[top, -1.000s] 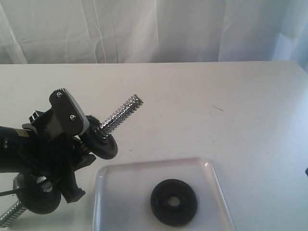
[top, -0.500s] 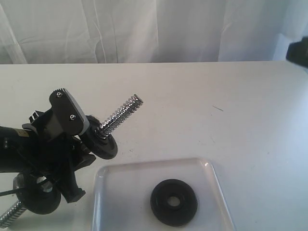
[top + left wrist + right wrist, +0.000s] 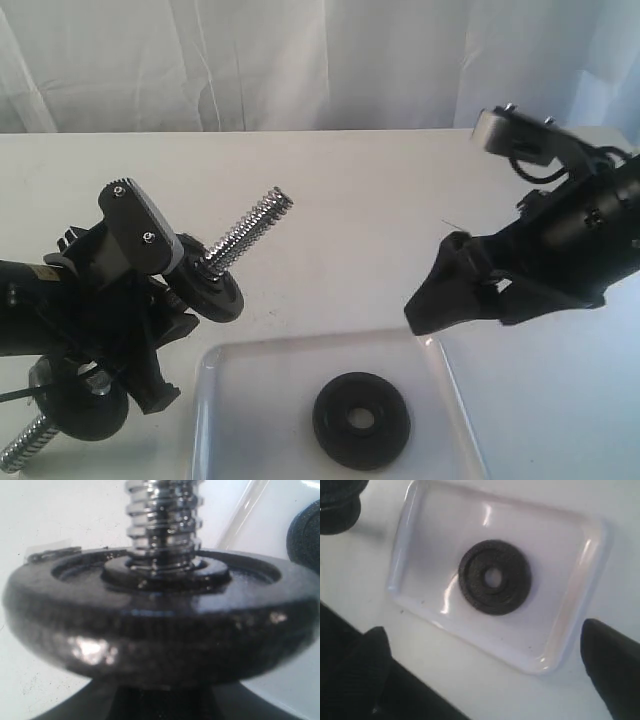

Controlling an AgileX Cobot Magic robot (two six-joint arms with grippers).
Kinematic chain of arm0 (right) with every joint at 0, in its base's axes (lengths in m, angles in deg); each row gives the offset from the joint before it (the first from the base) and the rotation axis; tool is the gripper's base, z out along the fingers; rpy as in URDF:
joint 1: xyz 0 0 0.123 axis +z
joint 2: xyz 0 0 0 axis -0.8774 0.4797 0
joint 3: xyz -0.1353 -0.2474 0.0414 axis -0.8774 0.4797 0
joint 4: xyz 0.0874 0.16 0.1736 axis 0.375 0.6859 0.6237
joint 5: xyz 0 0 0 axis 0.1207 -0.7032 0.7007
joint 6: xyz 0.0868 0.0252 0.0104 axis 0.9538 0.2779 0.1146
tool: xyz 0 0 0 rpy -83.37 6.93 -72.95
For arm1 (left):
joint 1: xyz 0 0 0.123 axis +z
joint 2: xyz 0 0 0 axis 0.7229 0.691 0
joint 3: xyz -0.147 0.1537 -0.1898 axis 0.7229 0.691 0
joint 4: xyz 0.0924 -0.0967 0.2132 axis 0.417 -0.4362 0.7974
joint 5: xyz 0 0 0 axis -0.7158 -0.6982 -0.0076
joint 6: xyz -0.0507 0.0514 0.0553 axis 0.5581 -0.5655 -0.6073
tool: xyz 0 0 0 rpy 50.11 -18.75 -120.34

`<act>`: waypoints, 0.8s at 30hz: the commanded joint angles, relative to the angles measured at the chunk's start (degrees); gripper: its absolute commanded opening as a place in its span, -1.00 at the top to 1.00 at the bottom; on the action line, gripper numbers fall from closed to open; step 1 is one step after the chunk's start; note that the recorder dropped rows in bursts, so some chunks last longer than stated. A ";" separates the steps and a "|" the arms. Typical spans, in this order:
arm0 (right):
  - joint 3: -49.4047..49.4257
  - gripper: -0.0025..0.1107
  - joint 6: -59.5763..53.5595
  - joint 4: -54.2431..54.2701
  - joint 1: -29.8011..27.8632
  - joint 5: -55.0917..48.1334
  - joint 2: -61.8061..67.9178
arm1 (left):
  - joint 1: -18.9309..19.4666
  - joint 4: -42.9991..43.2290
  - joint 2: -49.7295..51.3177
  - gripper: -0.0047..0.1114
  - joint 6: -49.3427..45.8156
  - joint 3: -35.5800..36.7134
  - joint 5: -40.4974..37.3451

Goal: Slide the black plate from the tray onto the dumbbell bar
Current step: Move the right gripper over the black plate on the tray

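Right gripper (image 3: 482,630), spread wide, hovers over tray (image 3: 400,555) holding black plate (image 3: 512,587).

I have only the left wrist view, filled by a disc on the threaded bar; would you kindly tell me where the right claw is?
Observer: The right claw hangs open and empty by the far right corner of the tray.
Operator: Where is the loose plate?
Observer: The black plate lies flat near the tray's middle, nothing touching it.
Operator: How is the bar pointing?
Observer: The left claw holds the bar tilted, its bare threaded end raised off the table.
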 commanded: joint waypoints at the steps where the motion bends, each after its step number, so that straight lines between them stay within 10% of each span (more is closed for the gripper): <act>1: -0.41 -0.87 -2.09 5.81 1.46 -2.71 5.18 | -0.08 -2.28 -2.58 0.92 0.49 -1.48 8.18; 24: -6.62 -0.87 -0.31 -12.27 19.66 6.44 19.02 | -0.08 -2.00 -2.58 0.92 0.49 -1.48 8.68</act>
